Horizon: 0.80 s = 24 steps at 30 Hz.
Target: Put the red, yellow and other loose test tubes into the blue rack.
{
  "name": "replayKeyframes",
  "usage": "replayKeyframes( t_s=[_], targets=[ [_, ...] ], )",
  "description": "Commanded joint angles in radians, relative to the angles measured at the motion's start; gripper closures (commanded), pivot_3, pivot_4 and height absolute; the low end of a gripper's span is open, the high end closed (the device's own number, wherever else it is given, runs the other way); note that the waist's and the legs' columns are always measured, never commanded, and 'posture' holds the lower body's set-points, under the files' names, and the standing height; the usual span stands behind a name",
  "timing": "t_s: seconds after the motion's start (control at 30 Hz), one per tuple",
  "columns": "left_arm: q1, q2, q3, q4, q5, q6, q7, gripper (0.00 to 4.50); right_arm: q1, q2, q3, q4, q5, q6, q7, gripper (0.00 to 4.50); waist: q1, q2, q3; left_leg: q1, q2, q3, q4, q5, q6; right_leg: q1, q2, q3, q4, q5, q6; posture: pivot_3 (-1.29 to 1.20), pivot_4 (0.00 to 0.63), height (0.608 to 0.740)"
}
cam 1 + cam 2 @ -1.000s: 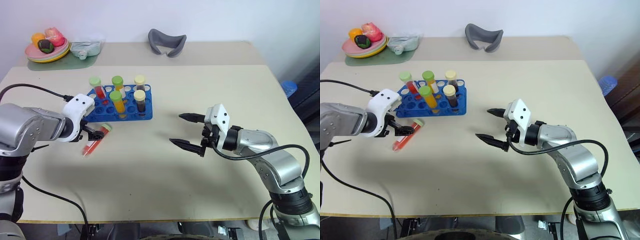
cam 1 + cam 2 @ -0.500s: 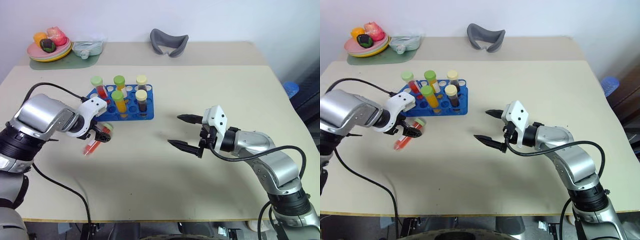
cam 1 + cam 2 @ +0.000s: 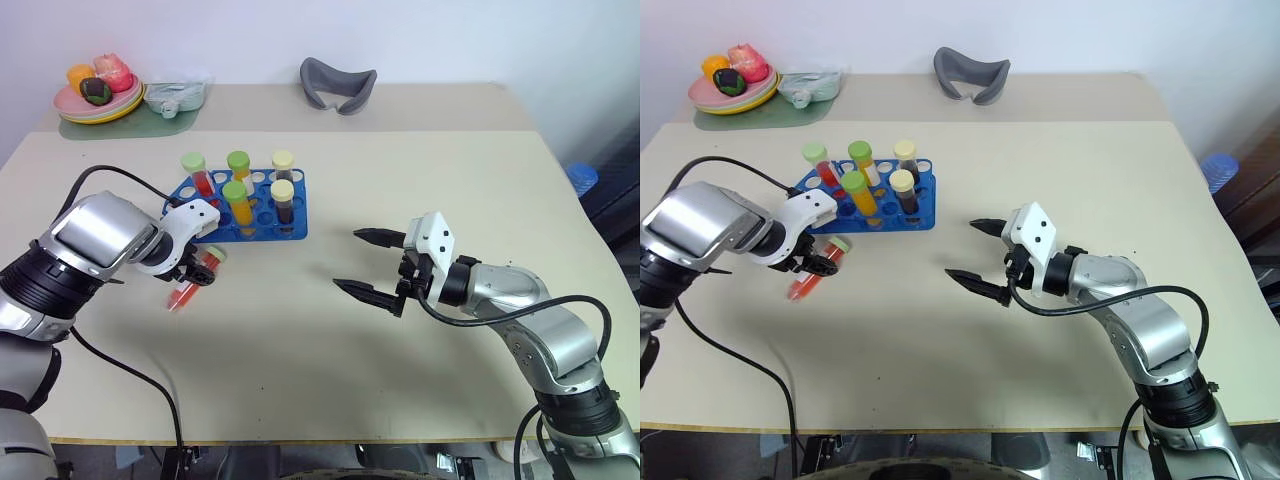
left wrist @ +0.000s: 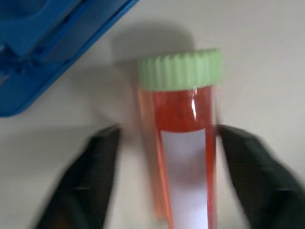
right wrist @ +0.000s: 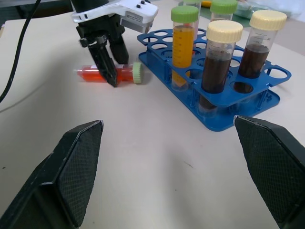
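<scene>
Since a second ago the left tool (image 3: 200, 273) has come down over the red test tube (image 3: 187, 285) and its fingers have narrowed from wide apart to a close straddle. That tube lies flat on the bench (image 3: 300, 370), just near of the blue rack (image 3: 245, 215), with its pale green cap (image 4: 181, 70) toward the rack. In the left wrist view one black finger (image 4: 88, 176) stands on each side of the tube's body; the far one sits against the glass, while a thin gap shows beside the other, so whether the tube is truly clenched cannot be told.

Right of the bench's centre, the right tool (image 3: 367, 264) hangs level, its two pointed fingers spread wide with nothing between them, aimed left toward the rack and well apart from it.

Five capped tubes stand upright in the rack: three with green caps, among them an orange-filled tube (image 5: 182, 45), and two cream-capped tubes with dark brown liquid (image 5: 217, 64).

At the far left corner sits a plate of toy food (image 3: 95, 92) on a green mat, and a grey curved object (image 3: 337, 84) lies along the far edge
</scene>
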Motion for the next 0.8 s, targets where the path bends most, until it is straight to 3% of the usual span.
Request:
replayKeyframes(
  t_s=[0.03,0.2,0.3,0.33,0.53,0.67,0.8],
  targets=[
    [0.016,0.02,0.007,-0.02,0.013,0.006,-0.02,2.37,-0.016,0.01,0.004,-0.028,0.01,-0.002,0.002,0.0,0.0,0.0,0.0,0.0,0.0,0.0,0.0,0.0,0.0,0.0,0.0,0.0,0.0,0.0,0.0,0.0,0.15,0.74],
    [0.025,0.019,0.02,-0.021,0.027,0.009,-0.024,2.37,-0.022,0.011,0.008,-0.025,0.009,-0.004,0.004,0.0,0.0,0.0,0.0,0.0,0.0,0.0,0.0,0.0,0.0,0.0,0.0,0.0,0.0,0.0,0.0,0.0,0.15,0.74],
    [0.031,0.015,0.034,-0.02,0.028,0.012,-0.023,3.19,-0.023,0.013,0.011,-0.024,0.008,-0.005,0.003,0.0,0.0,0.0,0.0,0.0,0.0,0.0,0.0,0.0,0.0,0.0,0.0,0.0,0.0,0.0,0.0,0.0,0.15,0.74],
    [0.036,0.015,0.04,-0.026,0.027,0.017,-0.022,3.64,-0.022,0.013,0.011,-0.026,0.008,-0.005,0.002,0.0,0.0,0.0,0.0,0.0,0.0,0.0,0.0,0.0,0.0,0.0,0.0,0.0,0.0,0.0,0.0,0.0,0.15,0.74],
    [0.099,0.079,0.123,-0.115,0.004,0.029,-0.033,3.72,-0.011,0.014,0.015,-0.034,0.005,-0.009,0.0,0.0,-0.004,0.0,0.0,0.0,0.0,0.0,0.0,0.0,0.0,0.0,0.0,0.0,0.001,0.0,0.0,0.0,0.15,0.74],
    [0.212,0.13,0.318,-0.192,-0.041,-0.03,-0.049,3.72,-0.007,0.012,0.005,-0.035,0.007,-0.009,-0.003,0.0,-0.004,0.0,0.0,0.0,0.0,0.0,0.0,0.0,0.0,-0.001,0.0,0.0,0.001,0.0,0.0,0.0,0.15,0.74],
    [0.49,0.016,0.812,-0.303,-0.116,-0.31,-0.089,3.72,0.005,0.004,-0.008,-0.038,0.011,-0.007,-0.003,0.0,0.001,0.0,0.0,0.0,0.0,0.001,0.0,0.0,0.0,0.0,-0.001,0.0,0.0,0.0,0.0,0.0,0.15,0.74]
  ],
)
